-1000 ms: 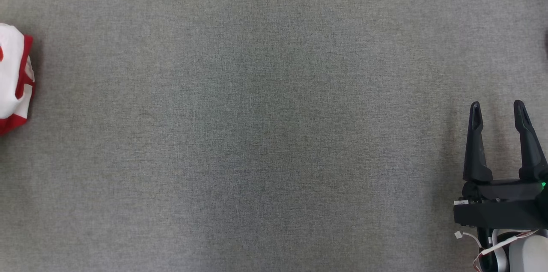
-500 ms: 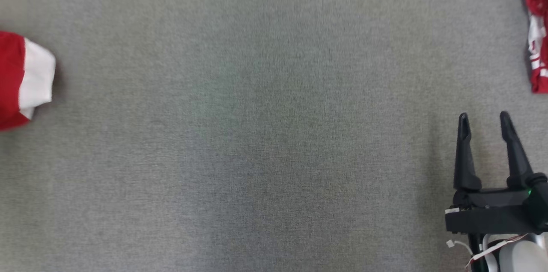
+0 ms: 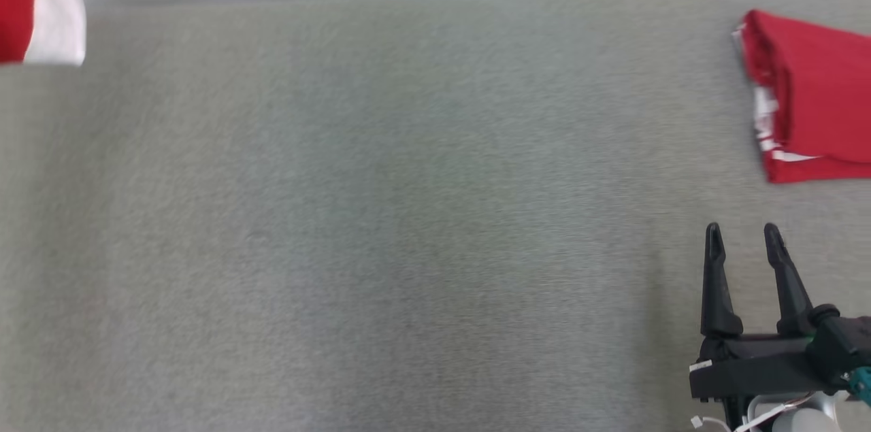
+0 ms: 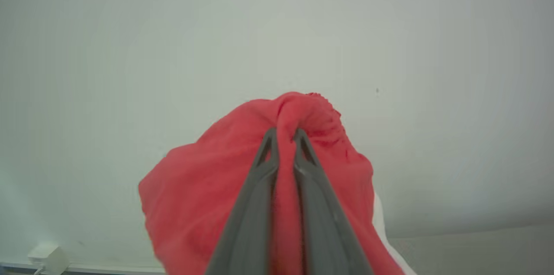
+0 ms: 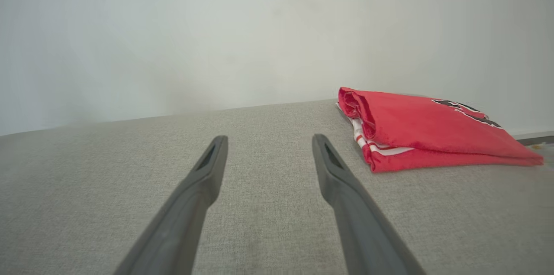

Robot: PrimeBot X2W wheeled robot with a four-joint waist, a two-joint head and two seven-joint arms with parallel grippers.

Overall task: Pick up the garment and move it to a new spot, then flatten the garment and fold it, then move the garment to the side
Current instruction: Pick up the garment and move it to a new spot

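Red cloth bunches between the 2 fingers of the left gripper (image 4: pixel 285 133), which are pressed almost together on a gathered ridge of the garment (image 4: pixel 194 197). It is a pinch on a fold, likely so the rest can hang free for carrying. In the head view the garment hangs at the upper left, red with a white panel, by the far edge of the grey fabric surface (image 3: pixel 381 214). The right gripper (image 3: pixel 742 233) sits low on the right, fingers spread and empty — probably kept ready for flattening. A folded red shirt (image 3: pixel 810 105) lies just beyond it.
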